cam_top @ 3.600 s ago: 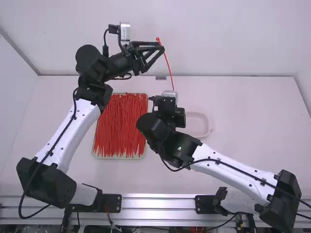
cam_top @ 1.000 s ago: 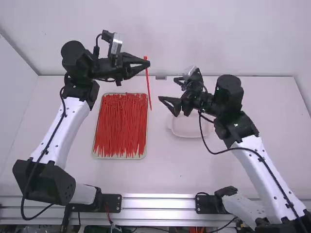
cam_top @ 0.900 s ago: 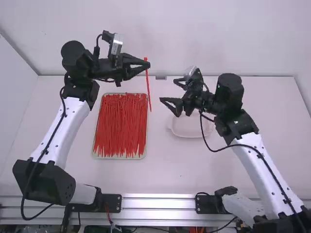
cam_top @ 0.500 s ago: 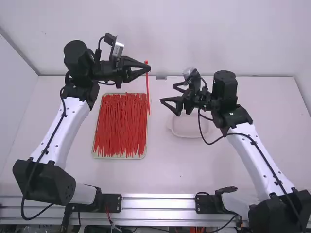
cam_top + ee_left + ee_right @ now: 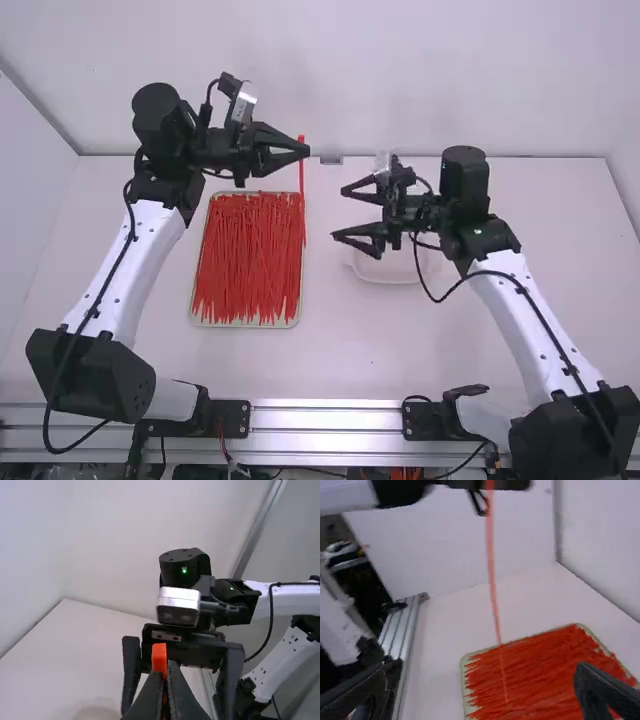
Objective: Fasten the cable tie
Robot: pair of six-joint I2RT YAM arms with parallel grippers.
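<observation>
My left gripper [image 5: 301, 150] is held high above the far edge of the tray, shut on the head of a red cable tie [image 5: 300, 172] whose tail hangs straight down. In the left wrist view the tie's head [image 5: 159, 653] sticks up between my shut fingers. My right gripper [image 5: 340, 214] faces it from the right, a short way off, open wide with nothing between its fingers. In the right wrist view the tie [image 5: 491, 565] hangs in front, above the tray.
A tray [image 5: 196, 318] packed with many red cable ties lies on the table under the left arm. A shallow white dish [image 5: 397, 274] sits under the right gripper. A rail [image 5: 402, 625] runs along the table's near edge.
The right gripper has turned and opened wide, now facing the tie. In the last half second its wrist rolled and its open fingers edged closer. The left gripper barely moved.
</observation>
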